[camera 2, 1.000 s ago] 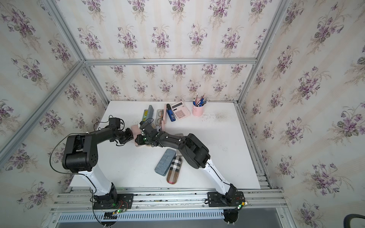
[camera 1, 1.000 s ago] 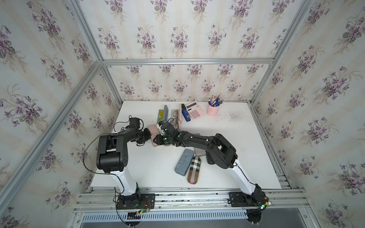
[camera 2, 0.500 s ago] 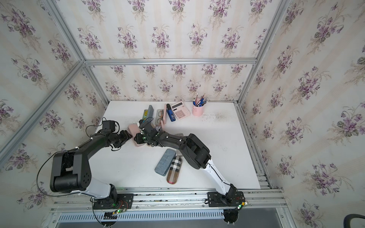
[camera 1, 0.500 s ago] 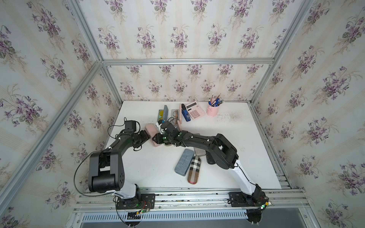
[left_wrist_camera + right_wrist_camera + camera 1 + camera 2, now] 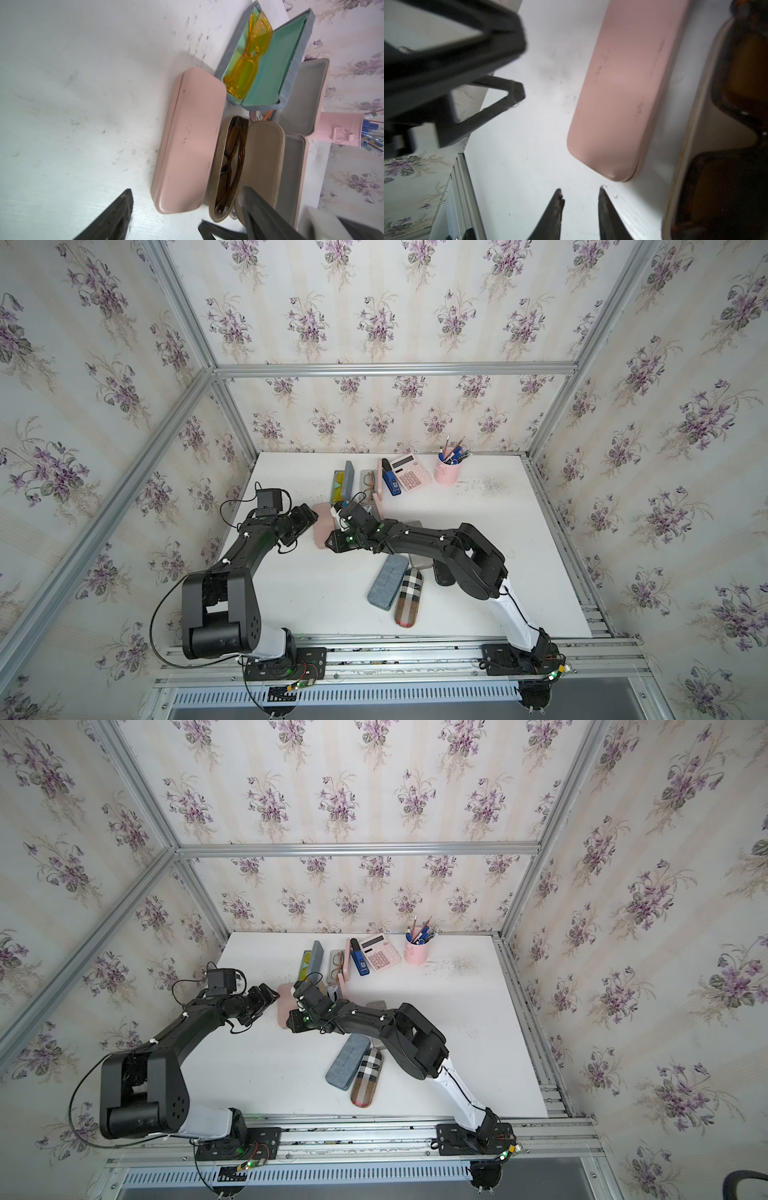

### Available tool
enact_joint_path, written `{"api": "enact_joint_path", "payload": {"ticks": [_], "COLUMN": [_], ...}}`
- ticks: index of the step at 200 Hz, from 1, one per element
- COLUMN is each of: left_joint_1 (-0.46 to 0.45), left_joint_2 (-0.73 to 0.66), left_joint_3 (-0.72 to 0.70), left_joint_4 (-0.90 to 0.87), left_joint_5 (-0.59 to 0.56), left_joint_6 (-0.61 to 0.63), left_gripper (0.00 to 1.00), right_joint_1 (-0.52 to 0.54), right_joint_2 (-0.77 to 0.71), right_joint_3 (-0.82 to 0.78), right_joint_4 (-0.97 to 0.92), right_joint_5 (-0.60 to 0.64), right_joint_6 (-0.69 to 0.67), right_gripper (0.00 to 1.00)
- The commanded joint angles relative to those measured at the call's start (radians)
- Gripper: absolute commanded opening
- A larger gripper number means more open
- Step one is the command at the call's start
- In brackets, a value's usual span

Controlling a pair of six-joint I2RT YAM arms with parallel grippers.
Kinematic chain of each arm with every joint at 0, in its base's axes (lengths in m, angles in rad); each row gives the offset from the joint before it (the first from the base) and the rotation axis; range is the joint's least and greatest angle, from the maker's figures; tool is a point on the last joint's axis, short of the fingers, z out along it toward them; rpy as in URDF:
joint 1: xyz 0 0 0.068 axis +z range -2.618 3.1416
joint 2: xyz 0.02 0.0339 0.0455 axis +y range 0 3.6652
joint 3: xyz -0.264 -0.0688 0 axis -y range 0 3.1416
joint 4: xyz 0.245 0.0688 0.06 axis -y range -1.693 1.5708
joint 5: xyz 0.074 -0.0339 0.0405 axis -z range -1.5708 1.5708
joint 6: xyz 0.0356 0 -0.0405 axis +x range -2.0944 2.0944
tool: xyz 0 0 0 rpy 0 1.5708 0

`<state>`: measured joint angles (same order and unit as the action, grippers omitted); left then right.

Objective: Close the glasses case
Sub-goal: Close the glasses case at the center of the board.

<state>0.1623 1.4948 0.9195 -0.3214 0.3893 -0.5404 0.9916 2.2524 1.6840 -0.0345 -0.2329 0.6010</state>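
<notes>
The pink glasses case [image 5: 323, 526] lies on the desk [image 5: 291, 605], at about 9 o'clock from the desk's middle in both top views. Its long axis runs roughly 12 to 6. The left fingers [image 5: 118, 214] stand wide apart at the case's 9 o'clock side, flanking one end and gripping nothing. The right fingers [image 5: 554, 212] are slightly apart and empty over bare desk, just off a rounded end, with that arm reaching in from 3 o'clock. The lid looks seated, so this case seems done. Just beside it, at 3 o'clock, a tan case [image 5: 264, 166] stands ajar over brown sunglasses [image 5: 230, 164]. The right arm looks nearer to that one.
</notes>
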Motion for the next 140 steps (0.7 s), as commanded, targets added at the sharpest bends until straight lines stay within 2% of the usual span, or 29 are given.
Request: {"api": "enact_joint_path", "payload": {"ticks": [1,40,78,126,132,140], "left_joint_1": [0.001,0.001,-0.008,-0.032,-0.040,-0.052], "left_joint_2": [0.055,0.220,0.371,0.548,0.573,0.600], "left_joint_3": [0.057,0.205,0.358,0.560,0.591,0.625], "left_joint_4": [-0.038,-0.076,-0.095,-0.186,-0.207,-0.230], "left_joint_5": [-0.057,-0.064,-0.054,-0.063,-0.065,-0.074], "left_joint_6": [0.014,0.050,0.051,0.070,0.077,0.088], "left_gripper": [0.84,0.84,0.82,0.56,0.47,0.42], "right_joint_1": [-0.014,-0.027,-0.046,-0.062,-0.062,-0.062], "right_joint_2": [-0.043,-0.152,-0.274,-0.338,-0.342,-0.346], "right_joint_3": [-0.017,-0.119,-0.192,-0.273,-0.282,-0.296], "right_joint_4": [0.022,0.068,0.031,0.017,0.019,0.019], "right_joint_5": [0.027,0.045,0.089,0.101,0.099,0.101], "right_joint_6": [-0.008,-0.012,-0.040,-0.060,-0.060,-0.060], "right_gripper": [0.32,0.37,0.41,0.42,0.42,0.42]}}
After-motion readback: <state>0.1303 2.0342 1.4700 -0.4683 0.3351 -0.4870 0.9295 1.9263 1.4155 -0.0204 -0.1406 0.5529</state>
